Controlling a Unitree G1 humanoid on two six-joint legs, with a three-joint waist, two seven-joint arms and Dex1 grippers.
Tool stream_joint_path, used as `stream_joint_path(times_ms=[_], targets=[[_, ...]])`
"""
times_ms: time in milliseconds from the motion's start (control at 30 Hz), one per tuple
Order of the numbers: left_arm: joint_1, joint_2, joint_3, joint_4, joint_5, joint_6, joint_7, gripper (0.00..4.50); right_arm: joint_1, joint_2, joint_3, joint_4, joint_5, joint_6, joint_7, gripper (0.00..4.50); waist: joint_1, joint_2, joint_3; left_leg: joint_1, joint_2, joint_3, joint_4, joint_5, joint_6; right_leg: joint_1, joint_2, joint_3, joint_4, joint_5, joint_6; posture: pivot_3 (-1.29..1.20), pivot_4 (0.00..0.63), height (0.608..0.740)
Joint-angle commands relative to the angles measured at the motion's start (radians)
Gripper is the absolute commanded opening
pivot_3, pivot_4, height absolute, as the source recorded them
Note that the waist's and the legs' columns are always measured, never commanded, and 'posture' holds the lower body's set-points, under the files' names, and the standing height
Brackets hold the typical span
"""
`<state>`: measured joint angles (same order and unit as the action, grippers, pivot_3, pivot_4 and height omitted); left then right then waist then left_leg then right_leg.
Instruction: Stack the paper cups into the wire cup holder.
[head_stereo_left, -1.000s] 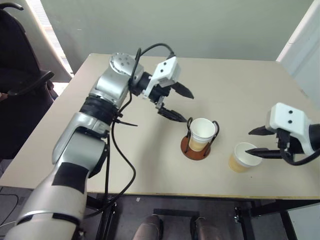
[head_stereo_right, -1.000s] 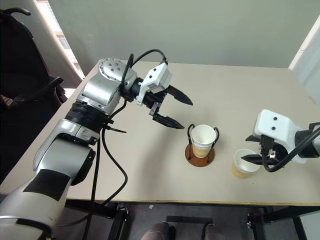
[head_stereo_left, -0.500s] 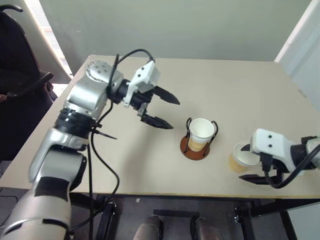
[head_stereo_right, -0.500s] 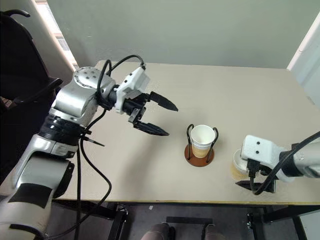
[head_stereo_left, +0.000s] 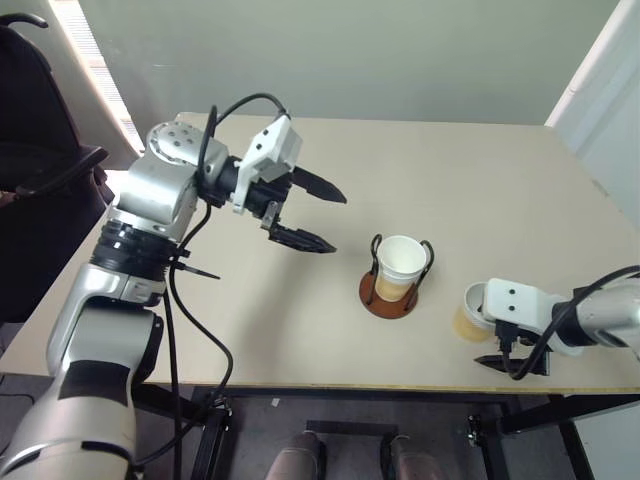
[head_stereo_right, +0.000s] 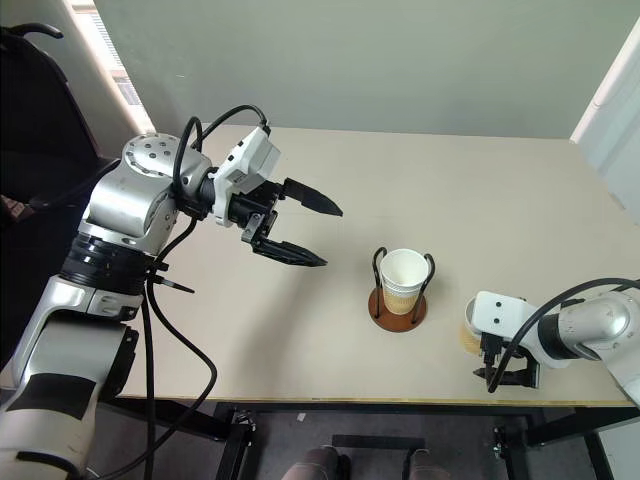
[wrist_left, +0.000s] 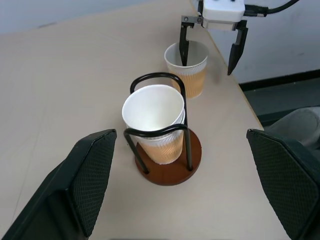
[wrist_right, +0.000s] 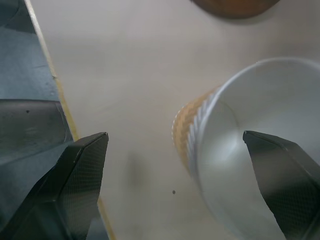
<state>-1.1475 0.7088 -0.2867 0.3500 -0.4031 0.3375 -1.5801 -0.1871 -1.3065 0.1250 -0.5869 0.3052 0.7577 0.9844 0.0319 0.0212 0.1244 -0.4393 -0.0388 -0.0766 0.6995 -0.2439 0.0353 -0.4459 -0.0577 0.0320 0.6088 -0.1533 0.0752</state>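
Now my right gripper (wrist_left: 212, 39) has come down at the tabletop's near right edge, its fingers open, one inside the loose paper cup (head_stereo_left: 468, 312), gripping nothing yet. My left gripper (head_stereo_left: 320, 215) has drawn back, wide open and empty. The wire cup holder (head_stereo_left: 393, 290) already carries cups, so this grasp comes next.

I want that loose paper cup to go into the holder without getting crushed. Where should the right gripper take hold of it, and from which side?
Grip the loose cup by its upper wall just under the rolled rim, coming down from above with one finger inside and one outside. It stands upright and mouth-up near the table's front edge; the right gripper already straddles the wall that way. The rim probably stiffens it there.
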Motion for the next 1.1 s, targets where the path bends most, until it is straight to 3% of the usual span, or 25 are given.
stream_joint_path(times_ms=[33, 333, 467, 567, 700, 833, 933, 1100], targets=[[0.003, 0.008, 0.040, -0.028, 0.009, 0.001, -0.027, 4.50, -0.023, 0.005, -0.011, 0.009, -0.035, -0.040, 0.014, 3.21, 0.000, 0.000, 0.000, 0.000, 0.000, 0.000, 0.000, 0.000, 0.000, 0.000, 0.000, 0.000, 0.000, 0.000, 0.000, 0.00, 0.150, 0.740], [0.019, 0.068, 0.005, 0.025, -0.055, -0.052, -0.034, 4.50, -0.010, 0.031, -0.086, -0.019, 0.025, -0.033, 0.061, 0.03, -0.001, 0.000, 0.000, 0.000, 0.000, 0.000, -0.001, -0.001, -0.001, 0.000, 0.000, 0.000, -0.001, 0.000, -0.001, 0.00, 0.150, 0.740], [0.016, 0.083, -0.011, 0.044, -0.079, -0.075, -0.034, 4.50, -0.050, 0.013, -0.146, -0.032, 0.084, -0.005, 0.112, 0.03, -0.001, 0.000, 0.000, 0.000, 0.000, -0.001, -0.001, -0.002, -0.002, 0.000, 0.000, 0.000, -0.001, -0.001, -0.002, 0.00, 0.150, 0.740], [0.014, 0.090, -0.018, 0.048, -0.097, -0.086, -0.034, 4.50, -0.171, -0.008, -0.156, -0.007, 0.120, 0.011, 0.162, 0.03, -0.003, 0.000, 0.000, -0.001, 0.000, -0.001, -0.001, -0.003, -0.002, 0.000, 0.000, 0.000, -0.002, -0.001, -0.002, 0.00, 0.150, 0.740], [0.018, 0.098, -0.032, 0.040, -0.118, -0.097, -0.034, 4.50, -0.534, 0.014, -0.034, 0.100, 0.085, -0.020, 0.269, 0.03, -0.009, 0.000, 0.000, -0.001, 0.000, -0.001, -0.002, -0.004, -0.003, -0.003, 0.001, 0.001, -0.001, -0.003, -0.005, 0.00, 0.150, 0.740], [0.022, 0.102, -0.036, 0.033, -0.131, -0.102, -0.034, 4.50, -0.752, 0.084, 0.100, 0.187, -0.001, -0.066, 0.341, 0.03, -0.013, 0.000, 0.000, 0.000, 0.002, -0.004, -0.003, -0.004, -0.003, -0.003, 0.002, -0.002, 0.001, -0.004, -0.007, 0.00, 0.150, 0.740], [0.027, 0.106, -0.038, 0.027, -0.133, -0.106, -0.034, 4.50, -0.872, 0.173, 0.186, 0.247, -0.062, -0.101, 0.380, 0.03, -0.016, 0.000, 0.000, -0.001, 0.001, -0.005, -0.003, -0.003, -0.004, -0.004, 0.002, -0.002, 0.001, -0.004, -0.007, 0.00, 0.150, 0.740], [0.026, 0.113, -0.036, 0.019, -0.132, -0.102, -0.034, 4.50, -0.919, 0.272, 0.256, 0.280, -0.115, -0.141, 0.418, 0.03, -0.014, 0.000, 0.000, -0.003, 0.001, -0.006, -0.002, -0.002, -0.005, -0.005, 0.003, -0.003, 0.000, -0.005, -0.008, 0.00, 0.150, 0.740]])
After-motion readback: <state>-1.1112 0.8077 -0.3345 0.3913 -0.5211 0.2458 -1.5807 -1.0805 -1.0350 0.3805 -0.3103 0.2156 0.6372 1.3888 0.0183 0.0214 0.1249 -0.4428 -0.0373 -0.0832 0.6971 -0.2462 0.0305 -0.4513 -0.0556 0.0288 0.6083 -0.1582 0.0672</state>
